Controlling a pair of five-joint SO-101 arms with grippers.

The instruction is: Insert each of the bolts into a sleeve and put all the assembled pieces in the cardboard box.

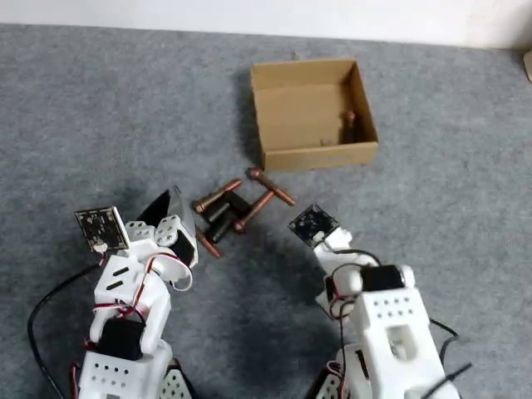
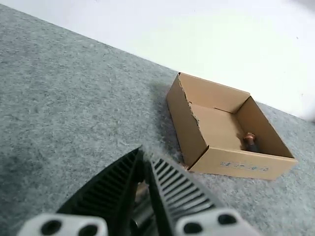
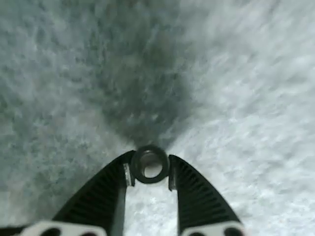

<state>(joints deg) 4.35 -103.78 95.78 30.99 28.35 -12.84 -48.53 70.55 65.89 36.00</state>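
Right end effector [image 3: 150,165] is clamped on a black sleeve [image 3: 138,164], which sits end-on between the tips so you look straight down its bore, with only grey surface under it. Left end effector [image 2: 144,156] is pinched fully shut with something coppery showing past the jaws. From overhead that looks like the bolt [image 1: 209,243] lying loose beside it, so I'd call it holding nothing.

Biggest thing is the desk [image 1: 100,108], covered in grey carpet-ish felt. The cardboard box [image 1: 320,155] sits open on it, and everything else is on the box's arm-facing side. Both arms are back there, well apart from the box: the left arm [image 1: 133,291] off toward the box's left corner, the right arm [image 1: 378,307] more or less straight in front of it.

Between the box and the arms, just off the box's front wall, there's a little heap of loose bolts [image 1: 268,189] lying crossed over a couple of spare sleeves [image 1: 220,214]. One assembled piece [image 1: 349,125] is already inside the box, up against its right wall
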